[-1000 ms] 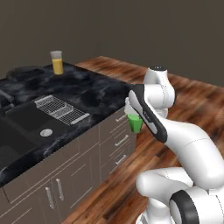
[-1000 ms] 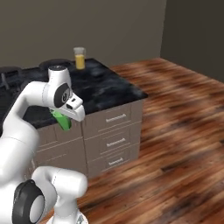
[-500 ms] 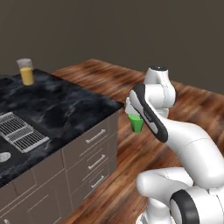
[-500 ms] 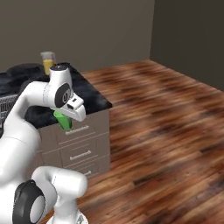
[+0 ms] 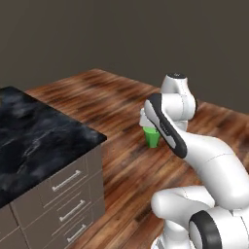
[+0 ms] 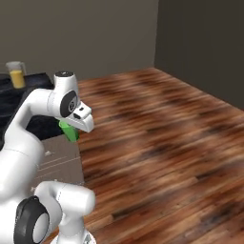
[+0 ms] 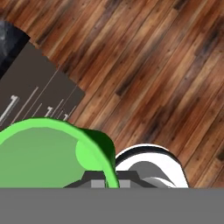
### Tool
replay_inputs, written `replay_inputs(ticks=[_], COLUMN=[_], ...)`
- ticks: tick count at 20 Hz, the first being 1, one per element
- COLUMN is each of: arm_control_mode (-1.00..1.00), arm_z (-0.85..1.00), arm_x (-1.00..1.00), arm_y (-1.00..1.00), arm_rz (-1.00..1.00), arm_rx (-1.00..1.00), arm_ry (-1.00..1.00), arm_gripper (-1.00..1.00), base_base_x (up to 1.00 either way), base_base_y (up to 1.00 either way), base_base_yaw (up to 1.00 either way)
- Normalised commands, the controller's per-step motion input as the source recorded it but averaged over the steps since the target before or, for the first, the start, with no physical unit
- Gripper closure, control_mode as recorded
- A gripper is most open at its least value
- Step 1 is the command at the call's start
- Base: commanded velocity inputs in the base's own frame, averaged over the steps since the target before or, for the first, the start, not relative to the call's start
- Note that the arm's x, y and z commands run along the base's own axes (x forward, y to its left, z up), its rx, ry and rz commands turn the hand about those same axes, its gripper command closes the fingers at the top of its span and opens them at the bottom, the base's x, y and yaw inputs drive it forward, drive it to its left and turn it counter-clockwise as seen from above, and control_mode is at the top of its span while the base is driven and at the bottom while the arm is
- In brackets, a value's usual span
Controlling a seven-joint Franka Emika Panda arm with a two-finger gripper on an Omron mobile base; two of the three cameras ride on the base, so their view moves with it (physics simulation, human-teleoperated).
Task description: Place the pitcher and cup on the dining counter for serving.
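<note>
End effector (image 5: 148, 127) is clamped on the green cup (image 5: 151, 137) mid-frame over the wood floor, gripping its rim wall, and I'd guess it's light, stiff, slippery plastic, while the pitcher (image 6: 16, 75) sits upper left.

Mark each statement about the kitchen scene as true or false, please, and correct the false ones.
1. The gripper holds the green cup. True.
2. The green cup stands on the counter. False: it hangs in the air over the wooden floor.
3. The pitcher with orange liquid stands on the black marble counter. True.
4. The drawers under the black marble worktop stand open. False: they are closed.
</note>
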Motion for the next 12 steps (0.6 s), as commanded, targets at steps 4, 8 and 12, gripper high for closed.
replay_inputs(ticks=[4,8,12], arm_control_mode=[1.00,1.00,1.00], arm_z=[0.00,0.00,0.00], arm_x=[0.00,0.00,0.00], arm_y=[0.00,0.00,0.00], arm_rz=[0.00,0.00,0.00], arm_rx=[0.00,0.00,0.00], arm_ry=[0.00,0.00,0.00], arm_gripper=[1.00,1.00,1.00], base_base_x=[1.00,1.00,1.00], base_base_y=[-1.00,-0.96,-0.77], base_base_yaw=[0.16,0.34,0.48])
